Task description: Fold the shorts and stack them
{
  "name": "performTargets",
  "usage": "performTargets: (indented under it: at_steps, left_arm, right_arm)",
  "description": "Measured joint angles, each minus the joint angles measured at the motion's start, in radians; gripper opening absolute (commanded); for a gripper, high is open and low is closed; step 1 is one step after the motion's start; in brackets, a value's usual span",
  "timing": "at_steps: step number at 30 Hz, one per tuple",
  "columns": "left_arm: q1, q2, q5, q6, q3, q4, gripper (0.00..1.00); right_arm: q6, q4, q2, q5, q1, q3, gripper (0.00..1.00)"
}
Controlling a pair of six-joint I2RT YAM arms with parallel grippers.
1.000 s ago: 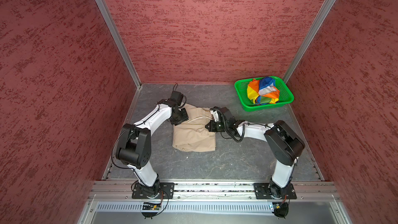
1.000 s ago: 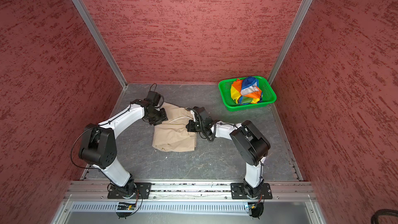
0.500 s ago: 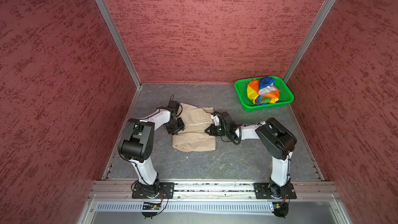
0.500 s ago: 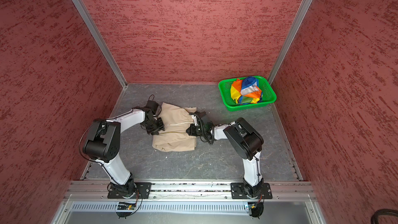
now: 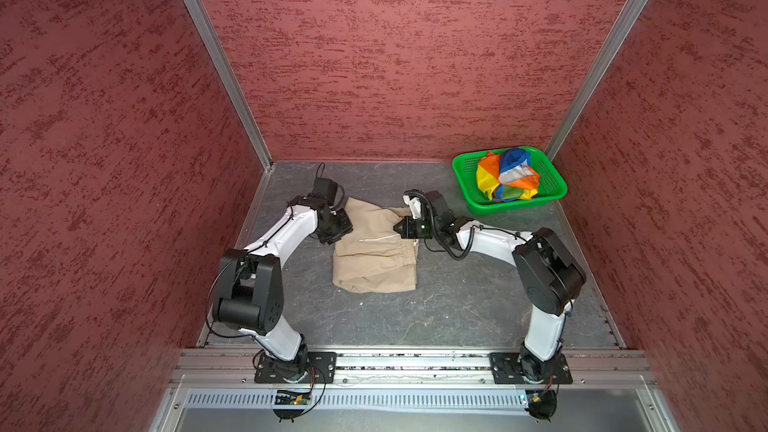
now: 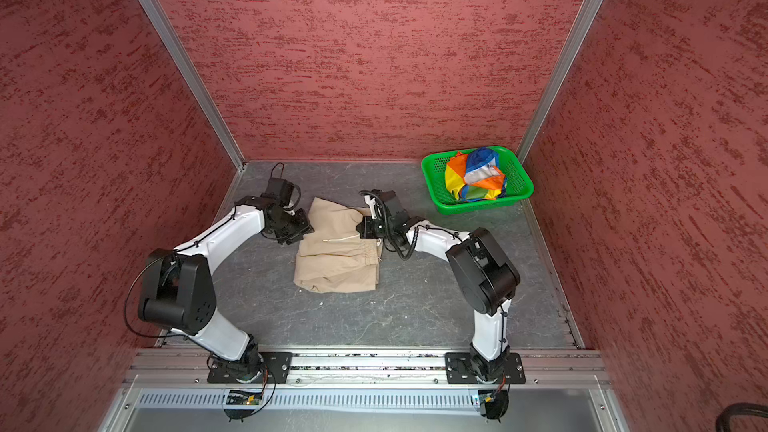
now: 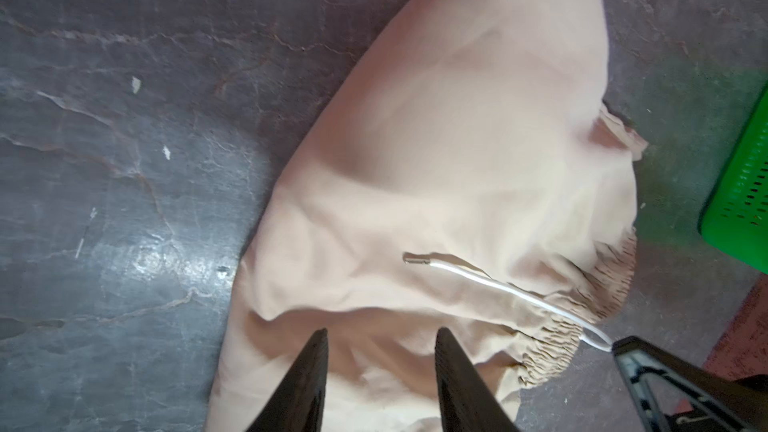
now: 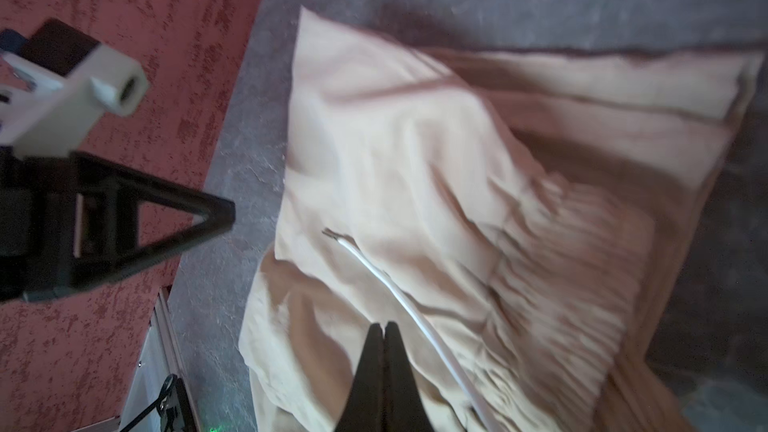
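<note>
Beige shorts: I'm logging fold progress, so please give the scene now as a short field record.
beige shorts: partly folded, lying on grey table, white drawstring exposed
rainbow shorts: bunched in green basket
left gripper: open, over beige shorts
right gripper: shut, tips beside the drawstring

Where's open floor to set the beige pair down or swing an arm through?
Free: the grey floor between the beige shorts and the front rail; also the back strip along the far wall, left of the green basket. Crowded: beside the beige shorts, left gripper and right gripper flanking.
</note>
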Motion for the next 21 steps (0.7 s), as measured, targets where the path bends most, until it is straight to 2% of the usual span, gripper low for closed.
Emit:
performTargets:
  at_steps: [8,15,21]
  left_arm:
    - [-0.111,-0.025,0.013,-0.021,-0.143,0.008,0.39]
    - [-0.135,-0.015,0.022,-0.051,-0.283,0.038,0.37]
    - [-0.142,0.007,0.051,-0.061,-0.303,0.069,0.35]
  right_arm:
    - [-0.027,-0.049,0.223,-0.001,-0.013,0.24,0.0]
    - [-0.029,-0.114,0.424,0.003,-0.065,0.381,0.0]
    - [-0.029,-0.122,0.482,-0.019,-0.087,0.466,0.0]
